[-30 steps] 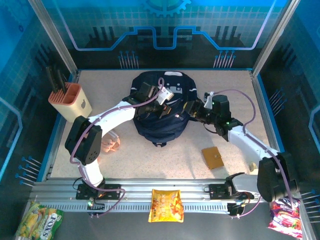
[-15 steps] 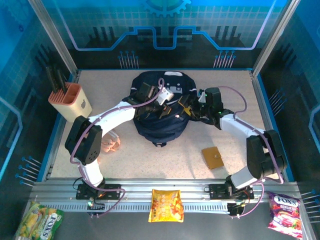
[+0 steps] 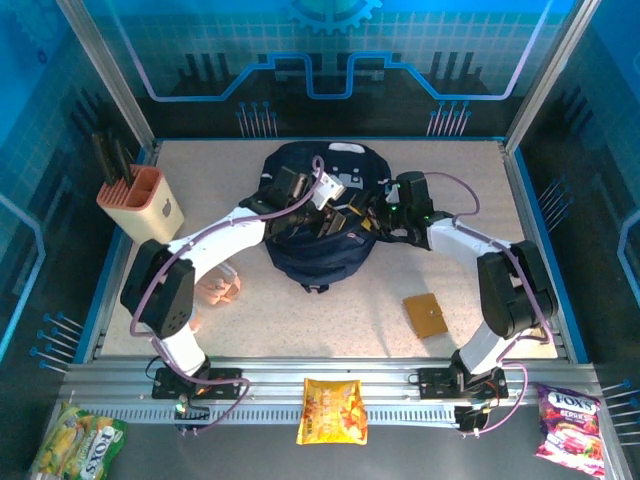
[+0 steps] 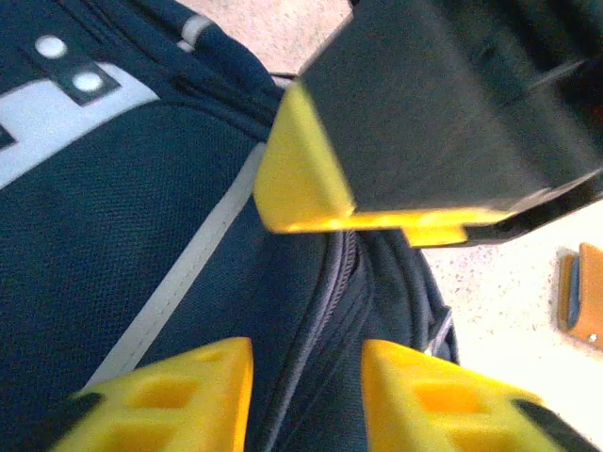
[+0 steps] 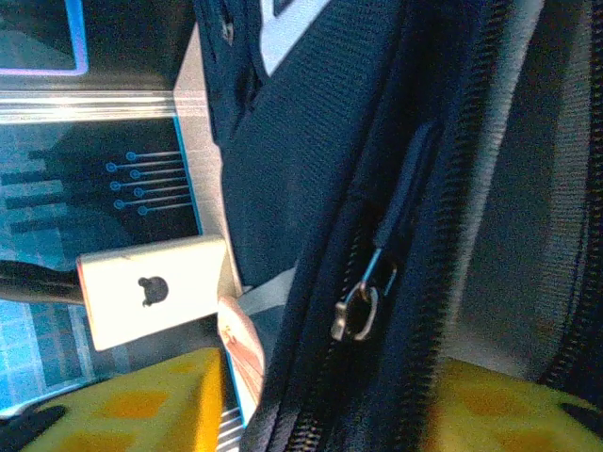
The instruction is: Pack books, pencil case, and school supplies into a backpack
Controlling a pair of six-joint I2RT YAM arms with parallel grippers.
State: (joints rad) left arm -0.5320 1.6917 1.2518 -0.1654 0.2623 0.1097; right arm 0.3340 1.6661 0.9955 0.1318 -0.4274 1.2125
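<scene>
Top external: backpack (image 3: 320, 258) between peach holder (image 3: 140, 200) and tan square (image 3: 426, 315); left end effector (image 4: 306, 377) spread, right end effector (image 5: 330, 395) unclear.

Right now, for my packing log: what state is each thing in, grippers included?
Large navy-blue fabric backpack: lying on the speckled table, one zipper looks closed.
Left gripper: open, astride that zipper.
Right gripper: astride a backpack fold, grip unclear.
Tan-brown square piece: flat on the table, unpacked.
Peach-and-cream holder: upright, black tools inside.
Yellow snack bag: lying on the front rail.
</scene>
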